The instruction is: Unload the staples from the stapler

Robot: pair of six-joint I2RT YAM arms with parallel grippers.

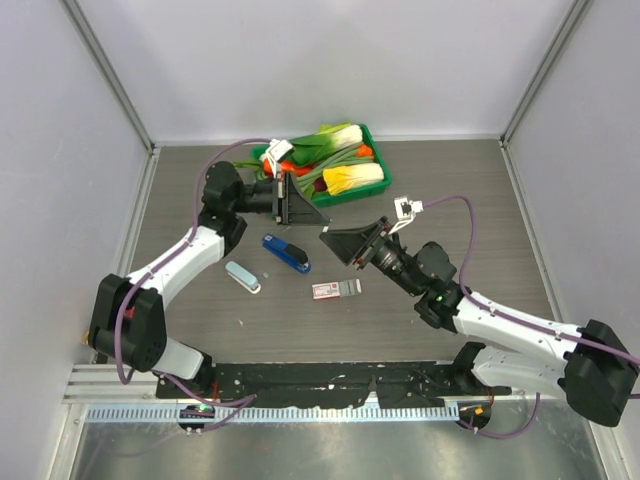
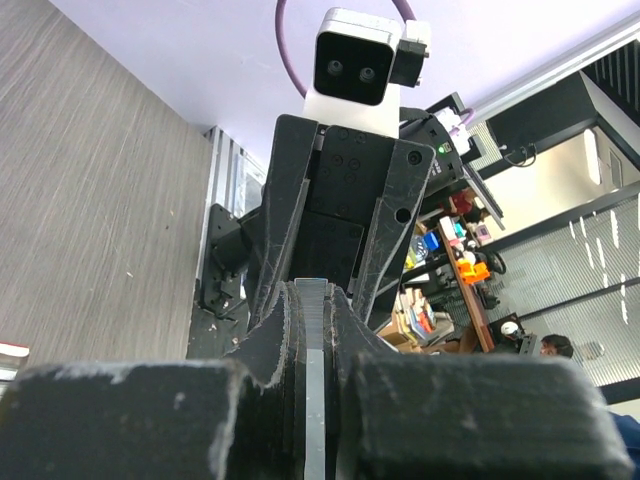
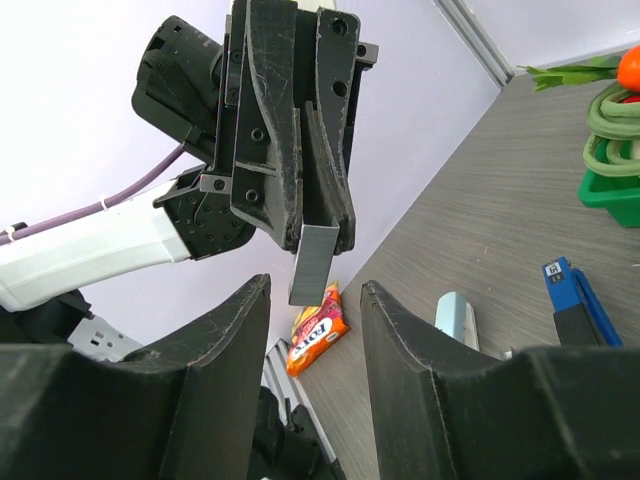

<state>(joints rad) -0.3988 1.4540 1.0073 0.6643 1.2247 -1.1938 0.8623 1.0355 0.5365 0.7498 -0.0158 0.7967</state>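
The dark blue stapler [image 1: 287,253] lies on the table between the arms and also shows at the right of the right wrist view [image 3: 572,300]. My left gripper [image 1: 322,221] is raised above it and shut on the staples, a thin silvery-grey strip [image 2: 315,380] that sticks out past its fingertips [image 3: 313,265]. My right gripper [image 1: 335,238] is open and faces the left one tip to tip. The free end of the strip hangs just at the mouth of its spread jaws [image 3: 315,285], touching neither finger.
A pale blue-and-white oblong object [image 1: 242,277] lies left of the stapler. A red-and-white carton [image 1: 335,289] lies in front of it. A green basket [image 1: 378,148] of vegetables stands at the back. An orange snack packet [image 3: 318,325] shows in the right wrist view.
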